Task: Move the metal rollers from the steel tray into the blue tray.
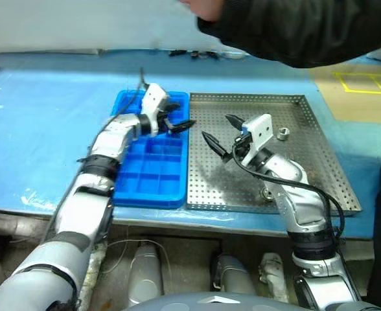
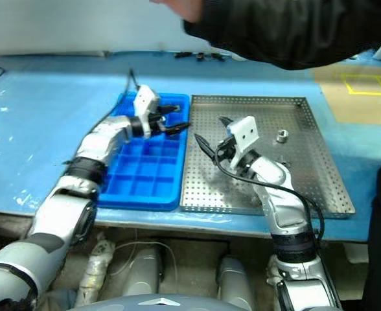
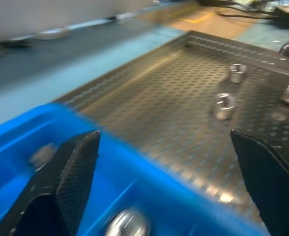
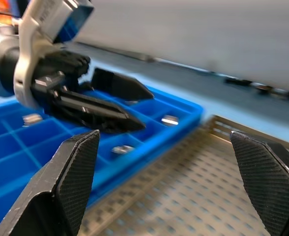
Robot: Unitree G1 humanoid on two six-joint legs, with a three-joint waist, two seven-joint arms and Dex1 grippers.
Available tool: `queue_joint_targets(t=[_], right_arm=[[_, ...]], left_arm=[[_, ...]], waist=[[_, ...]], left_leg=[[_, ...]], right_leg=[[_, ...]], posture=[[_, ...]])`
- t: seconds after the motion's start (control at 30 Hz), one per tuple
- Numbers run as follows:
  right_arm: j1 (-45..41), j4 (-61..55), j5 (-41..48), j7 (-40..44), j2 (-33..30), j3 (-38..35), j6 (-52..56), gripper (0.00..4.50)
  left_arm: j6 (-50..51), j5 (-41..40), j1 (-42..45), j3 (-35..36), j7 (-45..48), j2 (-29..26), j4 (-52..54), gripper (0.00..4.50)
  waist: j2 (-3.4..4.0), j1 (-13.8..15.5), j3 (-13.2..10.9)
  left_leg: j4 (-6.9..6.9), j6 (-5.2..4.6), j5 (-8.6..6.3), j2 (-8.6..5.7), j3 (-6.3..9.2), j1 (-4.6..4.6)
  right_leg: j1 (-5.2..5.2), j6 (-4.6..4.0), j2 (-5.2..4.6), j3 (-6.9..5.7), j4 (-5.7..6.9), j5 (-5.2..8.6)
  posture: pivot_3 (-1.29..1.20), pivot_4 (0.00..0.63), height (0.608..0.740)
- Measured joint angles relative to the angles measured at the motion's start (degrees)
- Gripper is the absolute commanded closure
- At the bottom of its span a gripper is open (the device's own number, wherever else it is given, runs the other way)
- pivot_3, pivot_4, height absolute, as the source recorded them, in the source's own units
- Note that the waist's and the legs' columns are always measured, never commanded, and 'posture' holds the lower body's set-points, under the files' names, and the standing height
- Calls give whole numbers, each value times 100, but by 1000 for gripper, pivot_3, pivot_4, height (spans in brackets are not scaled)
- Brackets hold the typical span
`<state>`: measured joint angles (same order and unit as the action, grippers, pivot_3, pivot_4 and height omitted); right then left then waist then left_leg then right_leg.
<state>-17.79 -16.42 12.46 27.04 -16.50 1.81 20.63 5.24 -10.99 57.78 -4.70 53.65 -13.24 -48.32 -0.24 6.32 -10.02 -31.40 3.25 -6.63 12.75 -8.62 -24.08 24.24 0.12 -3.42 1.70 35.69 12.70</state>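
Blue plastic, the compartment tray (image 1: 153, 170) lies touching the left rim of the steel tray (image 1: 307, 170), both on a blue-covered table (image 1: 41, 129). The left gripper (image 1: 181, 121) hangs over the far end of the blue tray, just beside the steel tray's rim, its two black fingers apart and empty. The right gripper (image 1: 219, 136) hovers over the steel tray's near-left part, its fingers spread wide with nothing between them. Three metal rollers (image 4: 169, 119) show as small silver pieces in the far compartments of the blue tray. On the steel tray, one roller (image 1: 282, 134) stands near the far right side, and the left wrist view shows two rollers (image 3: 224, 105) close together on the perforated floor. A person's dark sleeve (image 1: 294, 29) reaches across beyond the steel tray's far rim
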Motion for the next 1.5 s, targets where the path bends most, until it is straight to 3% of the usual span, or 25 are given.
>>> queue_joint_targets(t=[0.2, 0.43, 0.87, 1.5], right_arm=[[650, -833, -77, -540, -82, -354, 308, 0], [1382, -1657, -205, -1114, 17, -430, 514, 0], [1877, -2039, -355, -1539, 115, -442, 517, 0], [2092, -2092, -460, -1638, 105, -436, 823, 0]], left_arm=[[-812, 397, 713, -142, 347, 686, -1495, 69], [-1377, 1159, 903, -554, 586, 1263, -2301, 69], [-1706, 1680, 907, -736, 1255, 1800, -2460, 69], [-1787, 2110, 887, -855, 966, 2197, -2563, 69]], waist=[[0, -381, 0], [1, -592, 1], [1, -756, 1], [2, -938, 1]], left_leg=[[4, -18, -11, 0, -2, 12], [4, -58, -35, 0, -16, 54], [-1, -101, -59, -3, -41, 80], [-3, -120, -71, -4, -67, 83]], right_leg=[[-8, 1, 5, 3, -12, 0], [-74, -20, 1, 13, -75, 12], [-110, -20, -9, 23, -101, 12], [-108, -19, -13, 38, -115, 13]], posture=[[-448, 150, 740], [-560, 150, 740], [-604, 150, 740], [-656, 150, 740]])
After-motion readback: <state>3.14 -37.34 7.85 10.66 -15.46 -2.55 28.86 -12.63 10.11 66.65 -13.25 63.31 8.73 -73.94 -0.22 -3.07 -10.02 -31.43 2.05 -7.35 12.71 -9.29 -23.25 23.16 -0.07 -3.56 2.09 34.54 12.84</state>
